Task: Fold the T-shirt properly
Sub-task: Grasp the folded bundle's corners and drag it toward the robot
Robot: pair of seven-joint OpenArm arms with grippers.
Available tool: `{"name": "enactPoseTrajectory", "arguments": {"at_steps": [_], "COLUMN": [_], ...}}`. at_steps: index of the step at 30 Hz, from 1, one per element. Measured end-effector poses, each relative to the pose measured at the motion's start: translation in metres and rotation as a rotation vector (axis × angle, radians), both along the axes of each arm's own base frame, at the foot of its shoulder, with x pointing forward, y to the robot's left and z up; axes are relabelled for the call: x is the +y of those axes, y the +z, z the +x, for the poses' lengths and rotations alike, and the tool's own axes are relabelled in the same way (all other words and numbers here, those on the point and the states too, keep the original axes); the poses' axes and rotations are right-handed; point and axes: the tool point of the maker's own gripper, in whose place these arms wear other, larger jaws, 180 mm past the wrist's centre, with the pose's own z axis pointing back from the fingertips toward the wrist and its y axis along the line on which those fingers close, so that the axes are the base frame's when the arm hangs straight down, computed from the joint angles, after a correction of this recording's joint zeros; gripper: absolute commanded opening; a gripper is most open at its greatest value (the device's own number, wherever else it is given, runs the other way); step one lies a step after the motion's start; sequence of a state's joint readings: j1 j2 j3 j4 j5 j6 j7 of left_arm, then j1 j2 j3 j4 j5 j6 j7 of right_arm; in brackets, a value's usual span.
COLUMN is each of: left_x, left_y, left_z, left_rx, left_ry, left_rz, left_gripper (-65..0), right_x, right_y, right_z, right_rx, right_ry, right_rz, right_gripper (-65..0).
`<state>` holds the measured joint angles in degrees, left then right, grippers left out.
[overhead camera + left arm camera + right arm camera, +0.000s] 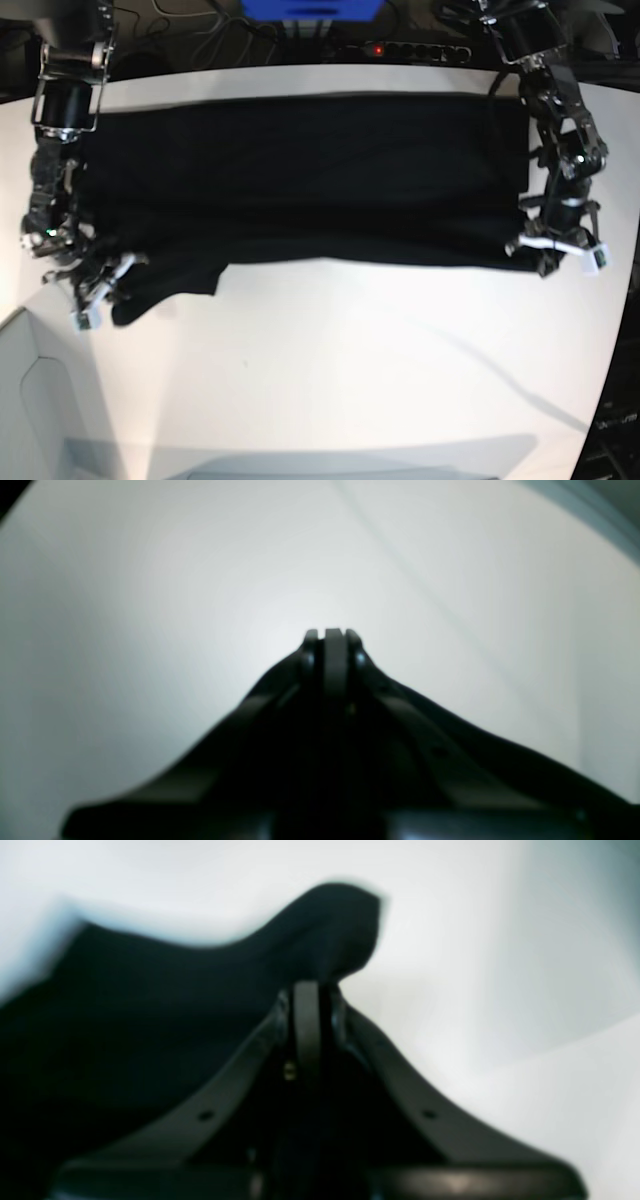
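While the T-shirt (300, 180) lies across the white table (350, 360), the right gripper (307, 990) pinches its cloth edge, the left gripper (332, 635) closed beside its opposite end.

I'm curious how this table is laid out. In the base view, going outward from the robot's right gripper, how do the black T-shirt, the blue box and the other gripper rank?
1. Large black cloth T-shirt: pinched in the right gripper itself, on the view's left.
2. Blue box: top edge, near the centre.
3. Left gripper: far across, on the view's right.
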<state>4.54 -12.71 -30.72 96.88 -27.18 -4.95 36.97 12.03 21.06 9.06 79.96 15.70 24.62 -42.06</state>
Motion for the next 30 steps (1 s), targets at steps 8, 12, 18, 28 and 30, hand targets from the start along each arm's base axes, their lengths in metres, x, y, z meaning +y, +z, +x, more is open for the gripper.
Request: {"name": "enactPoseTrajectory", "arguments": {"at_steps": [8,12,18,28,30], "left_x": [-0.005,-0.011,-0.016,0.008,0.007], "left_y": [0.011,0.016,0.016,-0.002,-0.008], "left_z": [-0.003,-0.010,-0.024,-0.056,-0.064], "left_rx": [-0.022,-0.030,-0.016,0.055,0.080], "left_ry": [-0.017,-0.034,-0.050,0.011,0.009], "left_rz": [0.021,0.034,0.055,0.070,0.069], "left_gripper": [-65.0,-65.0,-65.0,-65.0,-65.0], "right_x": [0.011,0.024,0.030,0.027,0.027], "right_y": [0.051,0.068,0.056,0.016,0.008], "right_z": [-0.035,-0.056,-0.100,-0.160,-0.174], "right_rx": [-0.081,-0.149,-0.105,0.060,0.097], "right_ry": [0.031,0.046,0.035,0.169,0.190], "right_rz": [-0.097,-0.088,-0.087,-0.135,-0.142], "right_gripper": [-65.0,-65.0,-65.0,-65.0,-65.0]}}
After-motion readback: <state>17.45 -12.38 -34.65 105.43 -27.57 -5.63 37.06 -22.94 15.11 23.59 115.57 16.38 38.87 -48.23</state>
